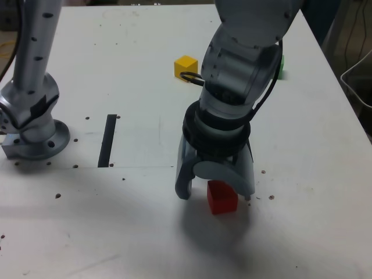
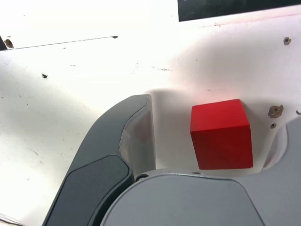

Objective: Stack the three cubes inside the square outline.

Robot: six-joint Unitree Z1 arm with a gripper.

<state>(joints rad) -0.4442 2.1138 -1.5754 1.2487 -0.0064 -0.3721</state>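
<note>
Your hand (image 1: 216,189) points down at the worktop (image 1: 139,232), its two grey jaws spread apart with the red cube (image 1: 222,197) standing between them. In the wrist view the red cube (image 2: 221,134) sits much nearer one jaw than the other: a clear gap of white worktop (image 2: 70,84) shows between the cube and the broad dark jaw, while on the opposite side the cube's edge runs close to the lighter jaw, and you cannot tell from these pictures whether that side touches. The jaws are open and grip nothing; the cube rests flat on the worktop in the hand's shadow.

Moving outward in the exterior view, the arm's thick grey wrist rises up from the hand toward the top of the picture. Behind it, further back on the worktop, lies the yellow cube (image 1: 186,65), just beside the arm's black cable loop. The green cube (image 1: 281,66) shows only as a sliver past the arm on the exterior view's right, mostly hidden.

Toward the exterior view's left, a straight black strip (image 1: 108,140) lies on the worktop, well apart from the red cube. Further left stands the arm's round grey base (image 1: 36,136), bolted down.

The square outline is hidden or out of sight in both views.
</note>
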